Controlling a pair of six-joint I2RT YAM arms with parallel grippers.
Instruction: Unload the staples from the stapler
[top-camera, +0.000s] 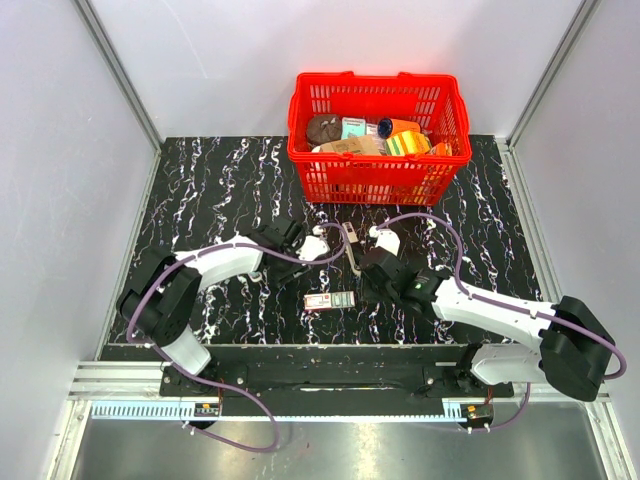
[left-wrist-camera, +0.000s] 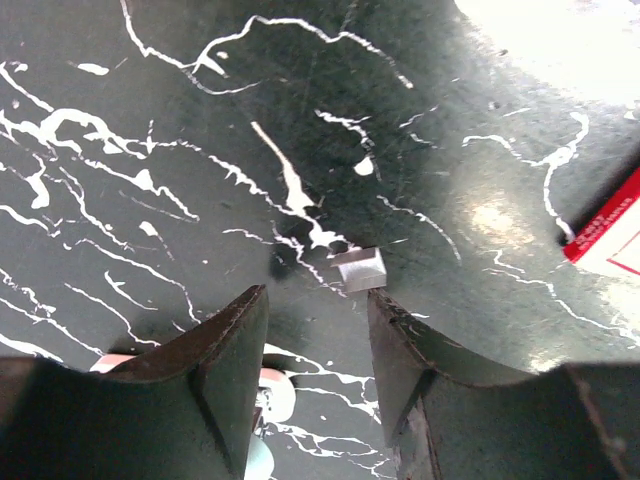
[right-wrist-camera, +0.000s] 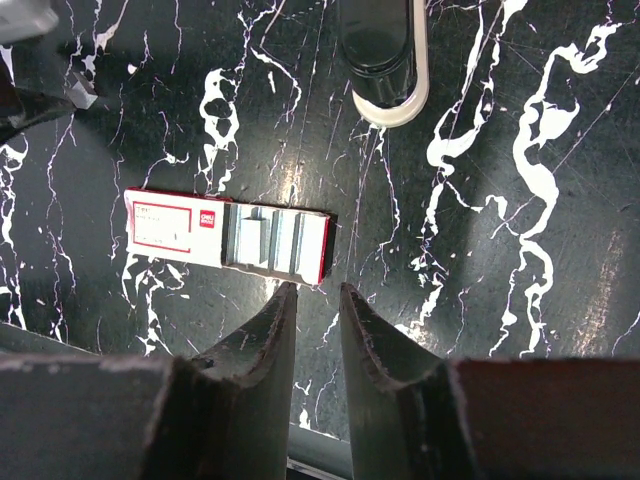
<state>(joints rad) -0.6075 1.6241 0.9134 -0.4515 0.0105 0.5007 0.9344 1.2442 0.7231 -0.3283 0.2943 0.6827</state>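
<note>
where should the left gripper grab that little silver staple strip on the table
Probably by its two side edges, coming straight down: the staple strip lies flat and low on the table, just ahead of the open left gripper.

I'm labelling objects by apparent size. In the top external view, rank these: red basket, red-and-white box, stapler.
1. red basket
2. stapler, thin and partly hidden
3. red-and-white box, looks close to the stapler in size, so their order is unsure

Overhead view wide; wrist views close, downward.
</note>
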